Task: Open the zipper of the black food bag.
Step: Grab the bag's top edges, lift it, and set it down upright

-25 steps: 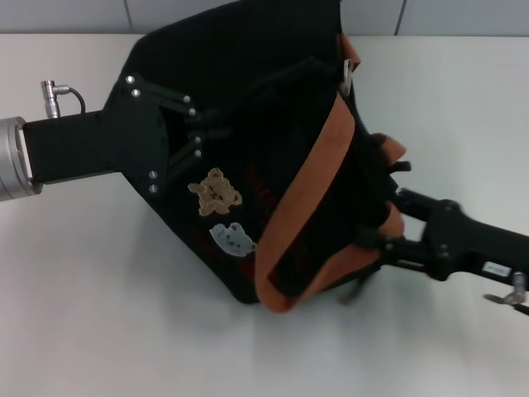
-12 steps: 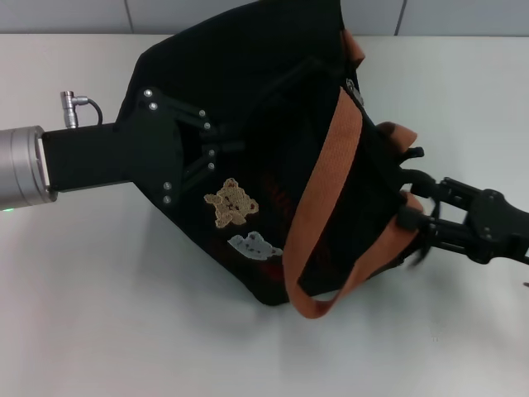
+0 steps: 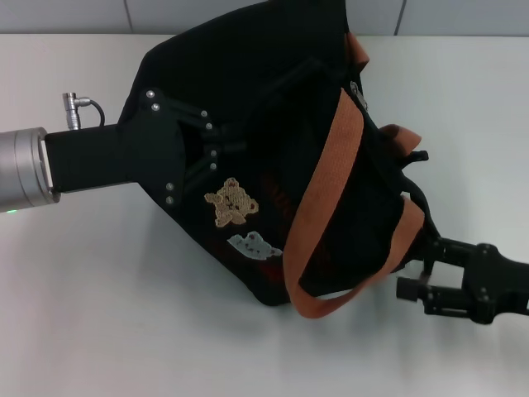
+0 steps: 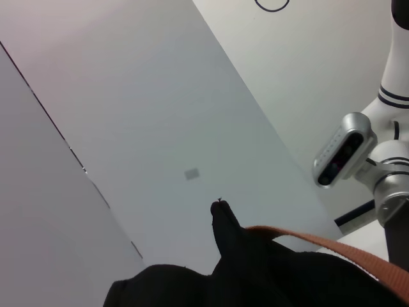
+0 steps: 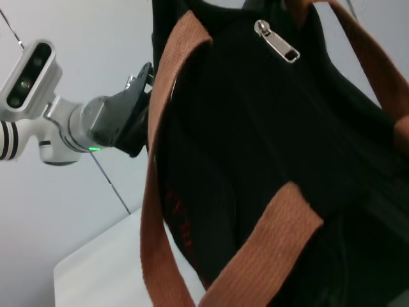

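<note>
The black food bag (image 3: 248, 83) lies tilted on the white table, its bear patch (image 3: 231, 203) and pale patch (image 3: 252, 246) facing up. Orange-brown strap handles (image 3: 322, 190) loop over its top. The zipper's silver pull tab (image 3: 357, 91) sits at the far end of the top edge, and the right wrist view shows this pull tab (image 5: 276, 41) against the black fabric (image 5: 255, 128). My left gripper (image 3: 211, 149) is shut on the bag's side panel. Just off the bag's near end, my right gripper (image 3: 411, 269) is open and holds nothing.
Bare white table (image 3: 99, 314) spreads to the left and in front of the bag. A tiled wall (image 3: 66, 15) runs behind the table's far edge. The left wrist view shows mostly pale walls, with some bag fabric (image 4: 268, 275), a strap (image 4: 332, 246) and the right arm's wrist camera (image 4: 342, 150).
The left gripper shifted the bag slightly right a second ago, then held still. The right gripper has pulled back from the bag's end toward the near right.
</note>
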